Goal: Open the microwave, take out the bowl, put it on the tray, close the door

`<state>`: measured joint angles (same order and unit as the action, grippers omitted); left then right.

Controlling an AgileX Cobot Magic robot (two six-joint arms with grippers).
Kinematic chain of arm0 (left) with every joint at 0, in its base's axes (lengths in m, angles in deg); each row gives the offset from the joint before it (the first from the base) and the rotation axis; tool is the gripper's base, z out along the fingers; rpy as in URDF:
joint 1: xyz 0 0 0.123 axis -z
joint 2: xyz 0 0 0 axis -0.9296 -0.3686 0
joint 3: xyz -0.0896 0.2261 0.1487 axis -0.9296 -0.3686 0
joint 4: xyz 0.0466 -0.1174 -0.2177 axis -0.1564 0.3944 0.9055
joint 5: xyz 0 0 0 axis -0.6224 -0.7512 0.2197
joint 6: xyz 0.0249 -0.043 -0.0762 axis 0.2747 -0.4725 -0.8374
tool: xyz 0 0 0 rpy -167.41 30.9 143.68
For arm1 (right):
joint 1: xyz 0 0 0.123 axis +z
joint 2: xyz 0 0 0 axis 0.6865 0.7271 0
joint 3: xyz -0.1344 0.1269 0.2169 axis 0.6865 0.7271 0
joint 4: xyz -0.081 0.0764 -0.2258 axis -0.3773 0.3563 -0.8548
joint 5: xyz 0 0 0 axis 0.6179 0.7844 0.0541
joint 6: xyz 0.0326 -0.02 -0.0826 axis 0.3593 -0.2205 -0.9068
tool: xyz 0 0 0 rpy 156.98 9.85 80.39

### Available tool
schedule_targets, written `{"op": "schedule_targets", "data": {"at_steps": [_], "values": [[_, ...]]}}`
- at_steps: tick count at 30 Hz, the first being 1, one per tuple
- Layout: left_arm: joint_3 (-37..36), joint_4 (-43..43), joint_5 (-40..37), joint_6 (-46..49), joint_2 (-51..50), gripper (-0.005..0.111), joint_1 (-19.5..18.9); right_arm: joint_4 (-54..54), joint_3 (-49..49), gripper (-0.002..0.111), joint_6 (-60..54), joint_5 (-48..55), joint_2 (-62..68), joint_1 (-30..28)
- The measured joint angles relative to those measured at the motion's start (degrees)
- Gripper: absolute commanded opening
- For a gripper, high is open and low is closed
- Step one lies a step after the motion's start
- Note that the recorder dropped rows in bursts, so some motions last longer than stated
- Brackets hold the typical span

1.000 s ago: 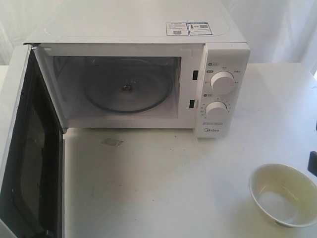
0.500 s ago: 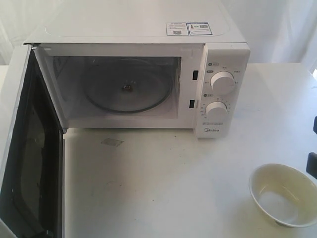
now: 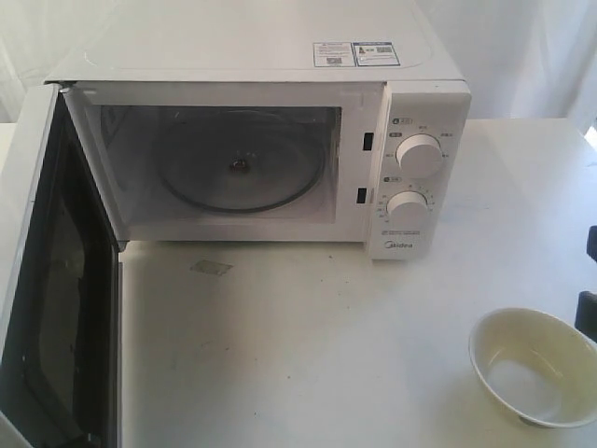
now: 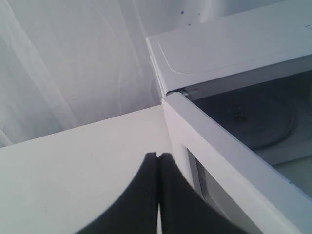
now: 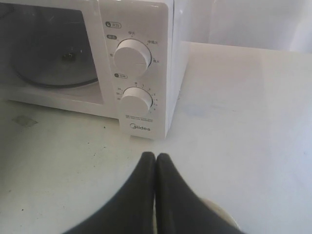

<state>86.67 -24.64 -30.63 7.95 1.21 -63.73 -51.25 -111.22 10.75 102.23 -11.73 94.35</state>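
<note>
The white microwave (image 3: 424, 103) stands at the back of the table with its door (image 3: 56, 308) swung wide open to the left, dark inner face showing. Only the glass turntable (image 3: 238, 173) lies in the cavity. At the front right the cream bowl (image 3: 534, 380) rests upright on the bare white table. My right gripper (image 5: 155, 156) is shut and empty, hovering well above the bowl's rim (image 5: 222, 212) and facing the knobs (image 5: 132, 54). My left gripper (image 4: 158, 155) is also shut and empty, beside the top edge of the door (image 4: 219, 141). No tray is in view.
A dark part of the right arm (image 3: 589, 315) shows at the right edge, beside the bowl. A small patch of tape (image 3: 211, 269) sits on the table (image 3: 308, 355) in front of the microwave. White curtains (image 3: 522, 47) hang behind.
The dark part of the right arm at the right edge has shifted slightly. The bowl, the door and the microwave have not moved.
</note>
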Motion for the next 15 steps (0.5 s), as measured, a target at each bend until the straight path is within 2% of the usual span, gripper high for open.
{"op": "schedule_targets", "data": {"at_steps": [2, 5, 6, 9, 11, 15], "values": [[0.23, 0.50, -0.84, -1.05, -0.19, 0.000, 0.00, 0.00, 0.00, 0.000, -0.24, 0.12, 0.00, 0.00], [4.42, 0.64, -11.57, -6.41, -2.74, 0.000, 0.00, 0.00, 0.00, 0.000, -0.62, 1.41, 0.00, 0.00], [6.50, 0.36, -15.89, -8.22, -4.04, 0.000, 0.00, 0.00, 0.00, 0.000, -0.62, 1.57, 0.00, 0.00], [17.77, -1.33, -36.21, -12.73, -12.09, 0.000, 0.00, -0.12, 0.00, 0.000, -0.62, 1.61, 0.00, 0.00], [22.40, -1.98, -43.29, -13.24, -16.91, 0.000, 0.00, -0.12, 0.00, 0.000, -0.62, 1.71, 0.00, 0.00], [23.73, -2.51, -43.29, -18.73, -23.92, 0.000, 0.00, -0.23, 0.00, 0.000, -0.68, 1.71, 0.00, 0.00]]}}
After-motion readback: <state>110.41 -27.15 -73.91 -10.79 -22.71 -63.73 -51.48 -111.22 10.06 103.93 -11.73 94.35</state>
